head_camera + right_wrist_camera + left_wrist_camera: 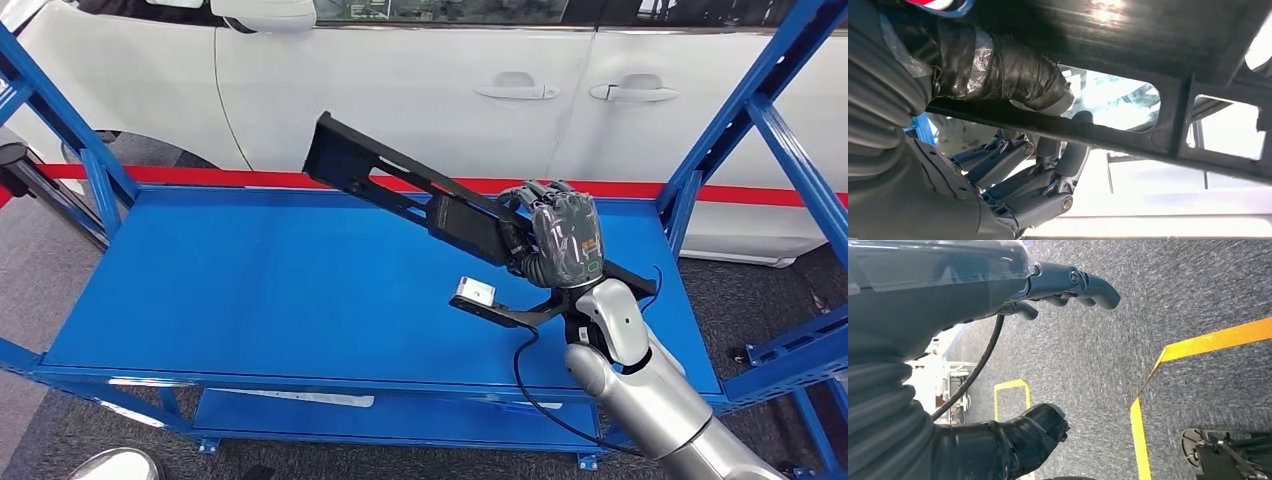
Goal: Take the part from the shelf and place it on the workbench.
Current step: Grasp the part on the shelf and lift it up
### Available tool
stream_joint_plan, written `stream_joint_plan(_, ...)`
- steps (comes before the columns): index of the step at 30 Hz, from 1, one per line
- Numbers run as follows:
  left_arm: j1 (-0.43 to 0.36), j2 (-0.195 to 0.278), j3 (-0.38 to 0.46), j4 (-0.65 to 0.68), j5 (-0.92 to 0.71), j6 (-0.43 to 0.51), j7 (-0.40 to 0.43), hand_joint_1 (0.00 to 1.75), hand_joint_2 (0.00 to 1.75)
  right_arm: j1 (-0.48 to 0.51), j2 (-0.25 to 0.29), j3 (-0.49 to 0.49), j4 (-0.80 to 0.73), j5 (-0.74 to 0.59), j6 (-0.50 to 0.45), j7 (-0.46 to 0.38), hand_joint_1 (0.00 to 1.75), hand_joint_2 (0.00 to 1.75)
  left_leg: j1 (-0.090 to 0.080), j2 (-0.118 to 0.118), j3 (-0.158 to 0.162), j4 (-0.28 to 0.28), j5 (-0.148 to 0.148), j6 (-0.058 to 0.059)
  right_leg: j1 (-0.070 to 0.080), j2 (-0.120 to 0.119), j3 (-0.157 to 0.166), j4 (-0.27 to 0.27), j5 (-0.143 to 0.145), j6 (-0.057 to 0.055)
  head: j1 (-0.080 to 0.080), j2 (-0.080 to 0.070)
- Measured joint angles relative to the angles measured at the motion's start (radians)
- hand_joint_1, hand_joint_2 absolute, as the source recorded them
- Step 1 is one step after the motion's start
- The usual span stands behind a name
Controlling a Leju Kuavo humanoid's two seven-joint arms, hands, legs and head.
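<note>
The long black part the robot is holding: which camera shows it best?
The head view: the black part shows nearly whole, tilted above the blue shelf, gripped by the right hand. The right wrist view catches a close stretch of its frame.

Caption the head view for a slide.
Right hand grips a long black part, tilted above the blue shelf, white car behind.

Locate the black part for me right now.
In the head view the long black part is tilted above the blue shelf, right of centre, gripped by the right hand, with the white car behind.
</note>
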Motion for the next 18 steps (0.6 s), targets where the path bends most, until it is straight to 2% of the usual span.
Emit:
stream_joint_plan(11,0.0,0.001,-0.012,0.0,-0.014,-0.001,0.004,0.0,1.75,-0.007,0.004,0.0,0.01,0.0,0.0,0.001,1.75,1.75,0.0,0.0,0.0,0.0,0.0,0.0,0.0,0.0,0.0,0.0,0.0,0.0,0.0,0.0)
stream_joint_plan(18,0.001,0.011,-0.049,0.0,-0.076,-0.023,0.032,0.0,1.75,-0.021,0.02,0.0,0.039,0.006,-0.002,-0.005,1.75,1.75,-0.003,0.0,-0.005,0.01,-0.005,0.009,-0.005,0.0,-0.001,0.0,0.001,0.004,0.0,0.0)
